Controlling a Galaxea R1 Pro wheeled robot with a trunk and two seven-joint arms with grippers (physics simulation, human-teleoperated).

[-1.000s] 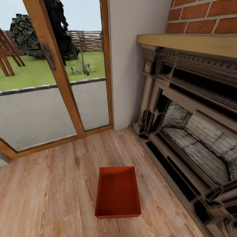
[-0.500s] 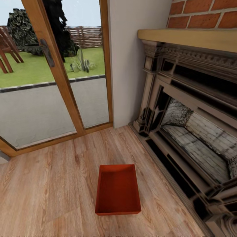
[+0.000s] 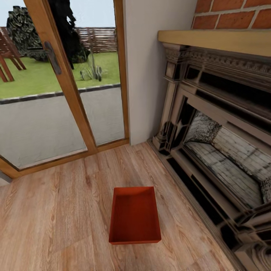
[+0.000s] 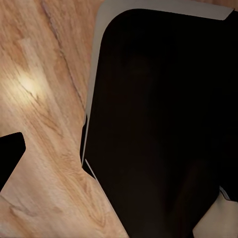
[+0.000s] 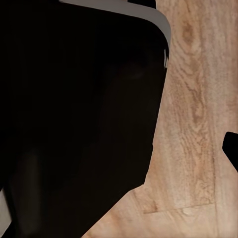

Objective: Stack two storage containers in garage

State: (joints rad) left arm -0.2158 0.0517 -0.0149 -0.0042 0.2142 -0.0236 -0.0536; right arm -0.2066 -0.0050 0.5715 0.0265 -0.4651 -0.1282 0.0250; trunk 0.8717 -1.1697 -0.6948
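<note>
Container point(image 3: 134, 216) lies on the wood-plank floor point(image 3: 56, 218), long axis toward the glass doors point(image 3: 56, 94); tool states indiscernible.

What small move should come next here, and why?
Probably roll the base a little closer to the storage container and start lowering an arm toward it. The orange-red box sits empty on the wood-plank floor beside the fireplace, low in the head view, with nothing gripping it. The wrist views show mostly dark robot body over the planks, so the arms look unready to reach.
</note>
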